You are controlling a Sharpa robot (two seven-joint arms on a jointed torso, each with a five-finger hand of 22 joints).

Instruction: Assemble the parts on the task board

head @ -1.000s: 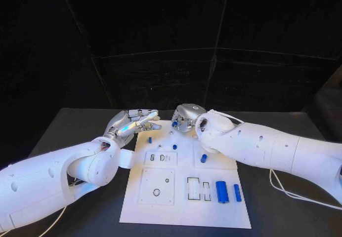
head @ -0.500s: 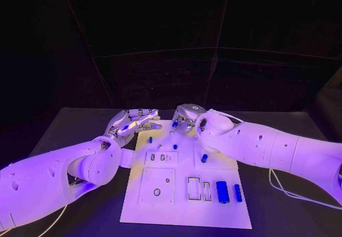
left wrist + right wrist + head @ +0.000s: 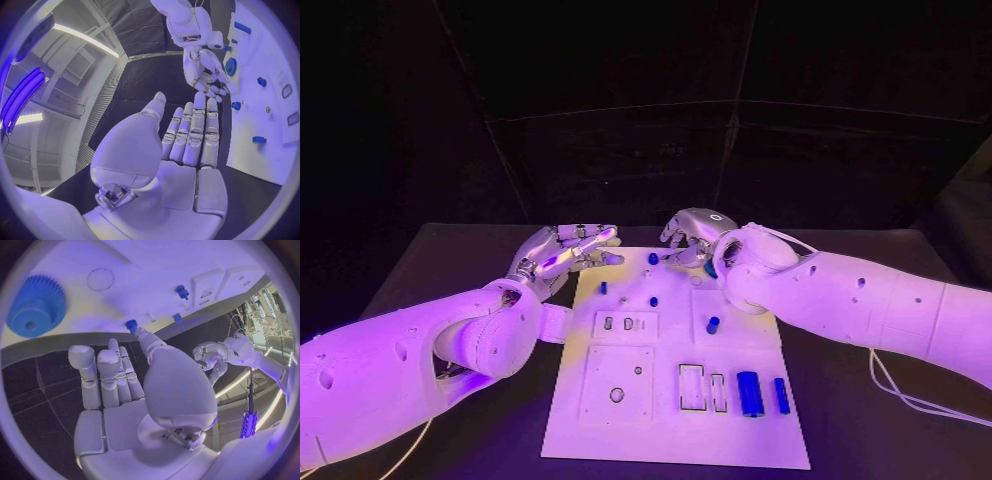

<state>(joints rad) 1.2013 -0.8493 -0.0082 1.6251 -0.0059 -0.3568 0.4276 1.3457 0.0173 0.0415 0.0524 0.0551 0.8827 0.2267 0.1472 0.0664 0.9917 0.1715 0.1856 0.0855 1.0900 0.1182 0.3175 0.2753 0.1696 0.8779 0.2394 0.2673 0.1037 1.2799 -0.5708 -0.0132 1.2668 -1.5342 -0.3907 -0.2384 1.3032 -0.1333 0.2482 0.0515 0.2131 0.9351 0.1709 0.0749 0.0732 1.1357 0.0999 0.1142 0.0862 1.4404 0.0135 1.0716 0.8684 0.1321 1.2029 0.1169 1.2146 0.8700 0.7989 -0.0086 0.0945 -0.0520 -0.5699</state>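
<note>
Robot hands hover at the far edge of the white rectangular task board [image 3: 678,400]: left robot hand [image 3: 567,250] released, fingers extended; right robot hand [image 3: 692,238] released, thumb tip touching a small blue peg [image 3: 131,325] standing on the board.

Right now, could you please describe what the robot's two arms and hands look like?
Both the left arm and the right arm are bulky, smooth white shells with rounded joints and small dark dots on the casing. Each ends in a silver, metallic, segmented hand: the left hand and the right hand, each with a smooth white palm plate in its wrist view. A thin white cable trails beside the right arm.
</note>
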